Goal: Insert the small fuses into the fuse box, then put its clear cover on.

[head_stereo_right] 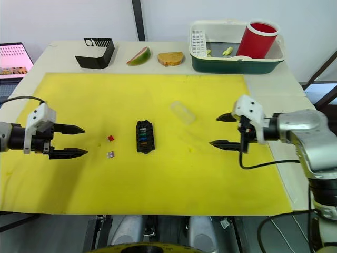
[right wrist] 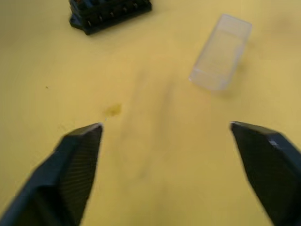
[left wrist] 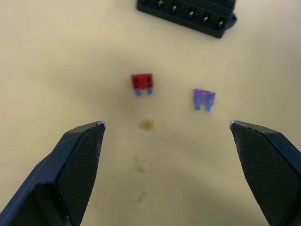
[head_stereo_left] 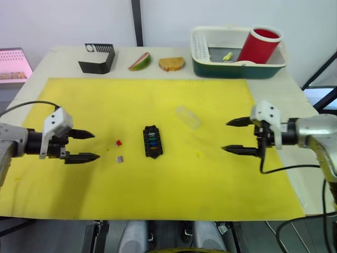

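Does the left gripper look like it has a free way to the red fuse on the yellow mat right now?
Probably yes. The left gripper is open and empty, pointing toward the red fuse, which lies loose on the yellow mat with bare mat between them. The purple fuse lies beside it, apart, so a careful approach should miss it.

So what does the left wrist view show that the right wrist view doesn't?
Left wrist view: a red fuse and a purple fuse lying loose on the yellow mat, ahead of the left gripper, whose fingers are wide open. Right wrist view: the clear cover ahead of the open right gripper. Both: the black fuse box and the mat.
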